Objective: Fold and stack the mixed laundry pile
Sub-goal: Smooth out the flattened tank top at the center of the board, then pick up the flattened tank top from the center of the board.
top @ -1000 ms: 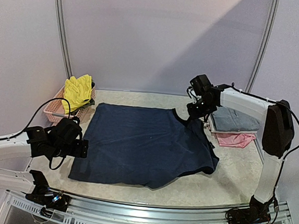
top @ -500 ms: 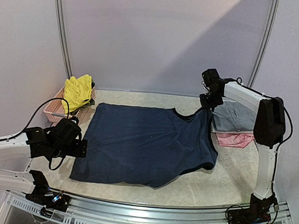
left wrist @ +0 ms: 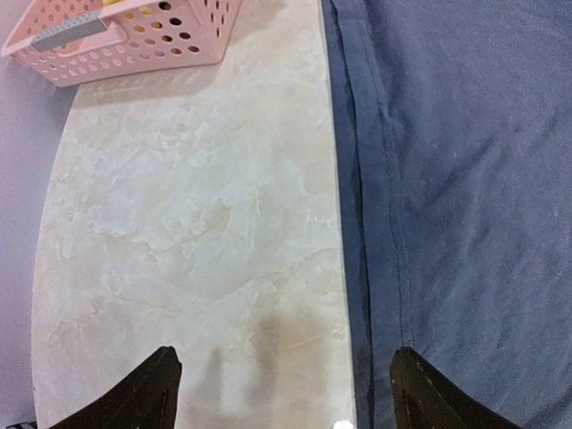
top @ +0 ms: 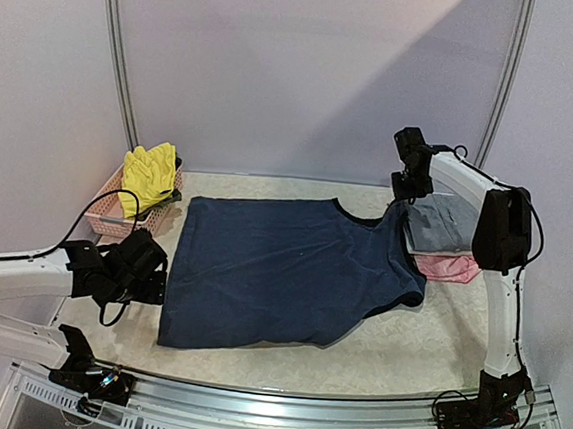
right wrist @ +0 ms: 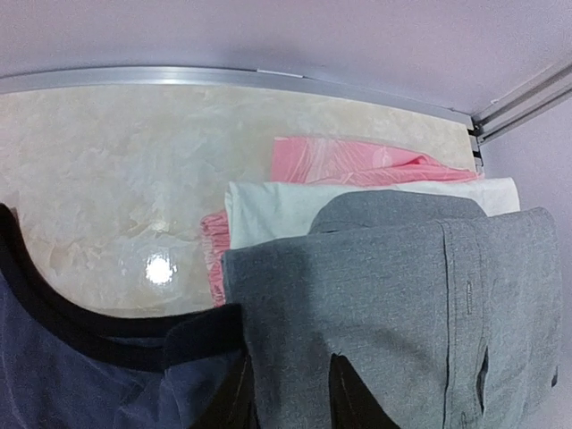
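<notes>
The right gripper (top: 401,196) had its fingertips showing at the bottom of its own view; partly open, it had let go of the shoulder of the navy top (top: 292,270), beside the stacked grey trousers (right wrist: 402,295). The top lay spread across the table (left wrist: 197,223). The left gripper (left wrist: 284,356) gaped wide, empty. The pink basket (top: 100,220) held a yellow garment (top: 149,174).

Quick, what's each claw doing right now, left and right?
Left claw: open, holding nothing.
Right claw: partly open, having let go of the shoulder strap of the navy top.

No legible text or markings anywhere
</notes>
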Robot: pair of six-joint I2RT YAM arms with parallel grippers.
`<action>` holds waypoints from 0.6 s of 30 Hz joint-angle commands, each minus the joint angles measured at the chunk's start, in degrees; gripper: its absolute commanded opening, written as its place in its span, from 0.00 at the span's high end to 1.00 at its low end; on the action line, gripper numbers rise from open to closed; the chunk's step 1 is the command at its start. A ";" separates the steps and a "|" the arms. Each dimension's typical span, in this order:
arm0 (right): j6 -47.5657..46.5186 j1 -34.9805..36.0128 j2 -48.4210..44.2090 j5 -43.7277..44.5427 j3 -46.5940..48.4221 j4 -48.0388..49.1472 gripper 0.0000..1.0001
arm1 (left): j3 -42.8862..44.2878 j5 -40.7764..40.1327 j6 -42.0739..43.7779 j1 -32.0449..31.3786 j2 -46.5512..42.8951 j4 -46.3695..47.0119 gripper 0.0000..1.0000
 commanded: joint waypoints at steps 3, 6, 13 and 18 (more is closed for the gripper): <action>2.80 0.38 -4.58 -7.64 -1.17 -2.49 0.48 | 3.65 2.32 -4.41 -4.77 3.23 -6.06 0.18; 3.65 1.52 -10.24 -9.01 -5.64 -1.89 0.39 | 3.76 4.01 -6.31 -7.57 2.68 -8.36 0.20; 9.51 5.88 -30.33 -15.80 -29.78 7.77 0.28 | 0.80 11.21 -9.94 -13.28 -1.25 -9.67 0.28; 12.78 11.33 -40.97 -17.99 -45.40 13.01 0.26 | -2.56 14.96 -12.34 -16.01 -3.96 -9.51 0.33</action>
